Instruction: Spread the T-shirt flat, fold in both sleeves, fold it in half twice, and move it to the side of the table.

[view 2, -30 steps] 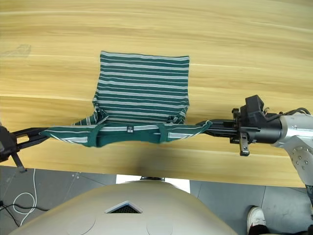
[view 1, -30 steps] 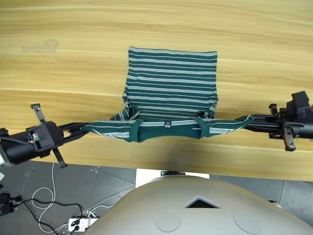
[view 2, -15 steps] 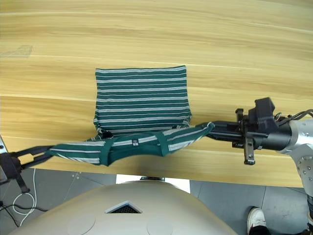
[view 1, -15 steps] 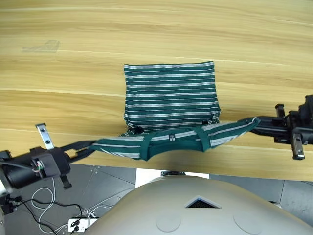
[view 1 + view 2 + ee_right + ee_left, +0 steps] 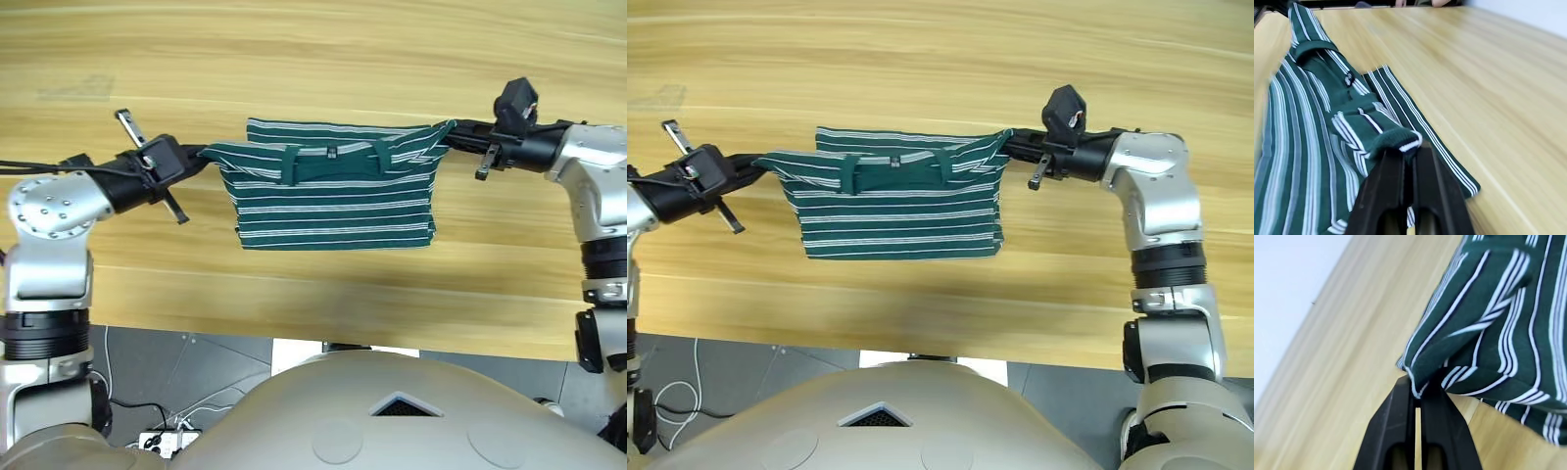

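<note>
The green T-shirt [image 5: 333, 201] with white stripes is folded over itself on the wooden table [image 5: 313, 59], its collar edge held up along the far side. My left gripper [image 5: 208, 151] is shut on the shirt's left shoulder corner [image 5: 1418, 374]. My right gripper [image 5: 449, 128] is shut on the right shoulder corner [image 5: 1396, 139]. Both arms are stretched out over the table, holding the top edge taut between them. The lower folded layer [image 5: 901, 230] lies flat on the wood, its fold nearest me.
The table's front edge [image 5: 313, 338] runs just below the shirt, with dark floor and cables [image 5: 127, 411] beyond it. Bare wood extends far beyond and to both sides of the shirt.
Both grippers have carried the shirt's shoulder edge from near the front table edge away from me, over the body, folding the shirt in half.
</note>
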Robot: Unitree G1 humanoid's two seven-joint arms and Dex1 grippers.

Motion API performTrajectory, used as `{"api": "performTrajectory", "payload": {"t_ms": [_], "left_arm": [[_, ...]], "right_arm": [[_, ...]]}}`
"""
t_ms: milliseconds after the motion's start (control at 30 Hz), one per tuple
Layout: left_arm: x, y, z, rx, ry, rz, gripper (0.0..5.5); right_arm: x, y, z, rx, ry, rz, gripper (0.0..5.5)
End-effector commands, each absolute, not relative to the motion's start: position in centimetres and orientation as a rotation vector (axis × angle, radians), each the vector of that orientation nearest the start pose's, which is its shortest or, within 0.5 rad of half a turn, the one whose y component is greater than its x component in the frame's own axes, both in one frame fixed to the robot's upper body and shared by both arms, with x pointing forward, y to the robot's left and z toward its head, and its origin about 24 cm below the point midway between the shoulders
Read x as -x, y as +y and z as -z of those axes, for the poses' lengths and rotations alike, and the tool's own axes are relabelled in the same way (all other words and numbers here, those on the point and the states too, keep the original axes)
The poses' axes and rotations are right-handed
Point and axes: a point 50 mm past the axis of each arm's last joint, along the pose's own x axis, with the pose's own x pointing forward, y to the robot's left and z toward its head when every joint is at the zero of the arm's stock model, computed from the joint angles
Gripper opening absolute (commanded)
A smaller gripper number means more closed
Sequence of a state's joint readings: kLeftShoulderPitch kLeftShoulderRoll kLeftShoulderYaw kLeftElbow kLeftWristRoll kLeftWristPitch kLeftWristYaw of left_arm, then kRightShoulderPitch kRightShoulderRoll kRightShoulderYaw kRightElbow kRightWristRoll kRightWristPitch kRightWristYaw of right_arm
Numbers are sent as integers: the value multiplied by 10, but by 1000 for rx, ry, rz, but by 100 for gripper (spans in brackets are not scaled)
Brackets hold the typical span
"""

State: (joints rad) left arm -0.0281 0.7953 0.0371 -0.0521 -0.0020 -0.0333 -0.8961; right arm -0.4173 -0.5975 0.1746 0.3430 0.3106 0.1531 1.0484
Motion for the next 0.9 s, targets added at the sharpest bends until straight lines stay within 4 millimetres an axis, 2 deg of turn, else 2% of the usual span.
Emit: {"api": "performTrajectory", "payload": {"t_ms": [33,267,300,500,567,700,800,900], "left_arm": [[-257,244,-87,-756,214,817,1],[-272,238,-74,-684,178,770,1],[-274,236,-73,-669,174,768,32],[-281,231,-60,-634,189,763,118],[-285,232,-55,-652,198,732,145],[-308,251,-49,-693,213,480,202],[-321,265,-45,-642,228,305,244],[-322,266,-32,-569,255,253,284]], "right_arm": [[-310,-201,-71,290,300,-1037,0],[-311,-206,-59,265,287,-987,0],[-311,-207,-58,246,289,-981,32],[-313,-201,-47,214,272,-926,131],[-319,-197,-46,230,240,-857,164],[-346,-201,-54,332,145,-550,170],[-349,-199,-53,353,105,-496,170],[-345,-190,-43,375,103,-522,170]]}}
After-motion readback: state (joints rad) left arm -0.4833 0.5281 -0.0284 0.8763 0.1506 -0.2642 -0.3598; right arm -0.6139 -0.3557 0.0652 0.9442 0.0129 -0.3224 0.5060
